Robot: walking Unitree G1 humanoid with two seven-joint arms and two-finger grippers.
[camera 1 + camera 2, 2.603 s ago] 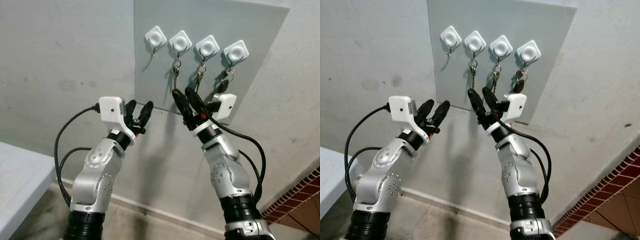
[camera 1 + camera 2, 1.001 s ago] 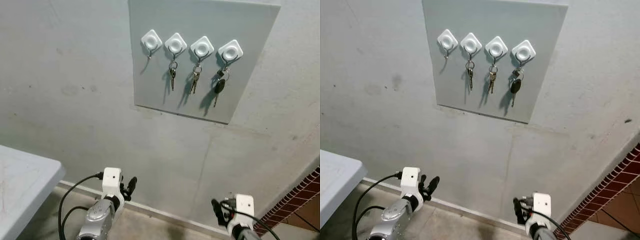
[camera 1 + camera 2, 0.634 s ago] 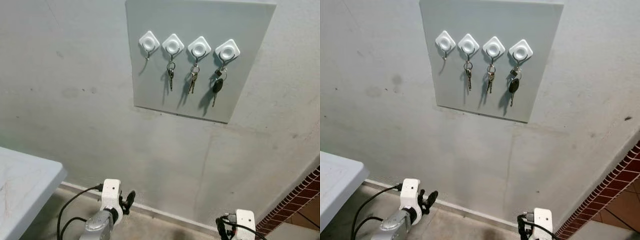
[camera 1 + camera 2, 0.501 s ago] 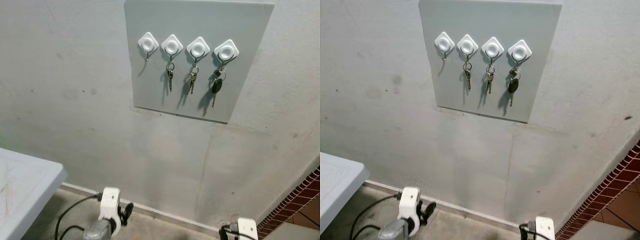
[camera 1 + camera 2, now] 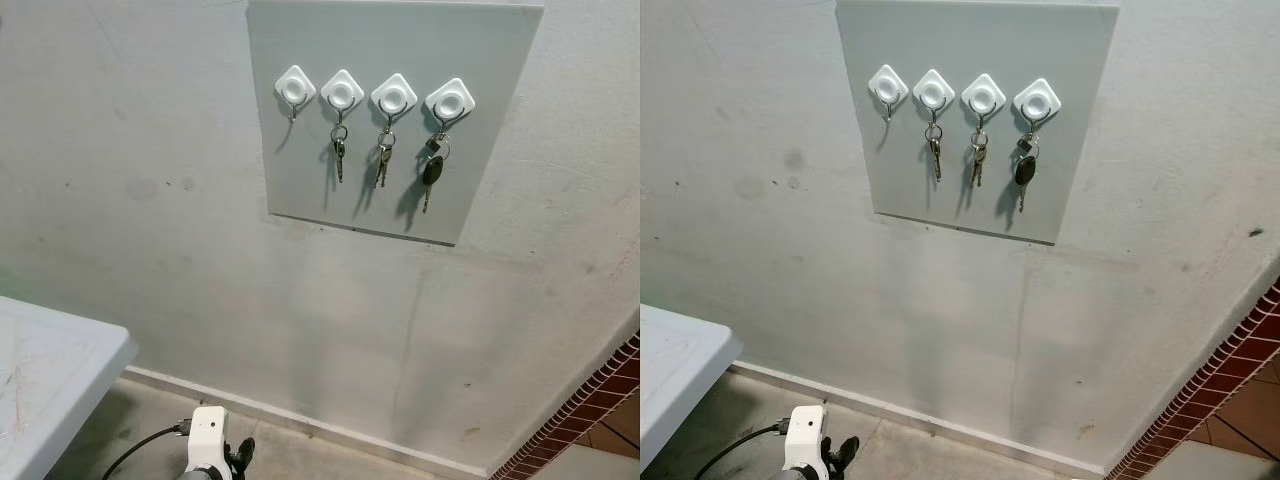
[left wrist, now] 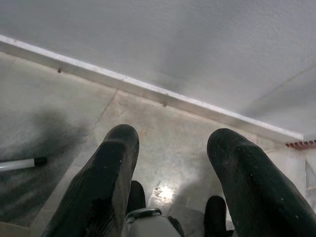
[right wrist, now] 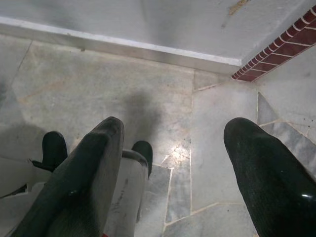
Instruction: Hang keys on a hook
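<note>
Head cam, left eye view: grey panel (image 5: 300,150) on the wall with 4 white hooks (image 5: 342,89) in a row. 3 of them carry keys (image 5: 339,155); the leftmost hook (image 5: 294,86) is bare. The left gripper (image 5: 240,458) pokes in low down near the floor, and a white table (image 5: 50,375) corner sits at the left.

Right eye view: same scene, same wall.

Left wrist view: the left gripper's 2 black fingers (image 6: 106,182) spread wide over stone floor (image 6: 59,98), nothing between them.

Right wrist view: right gripper (image 7: 173,187) also spread wide and empty above the floor tiles, brick edge (image 7: 276,47) nearby.
</note>
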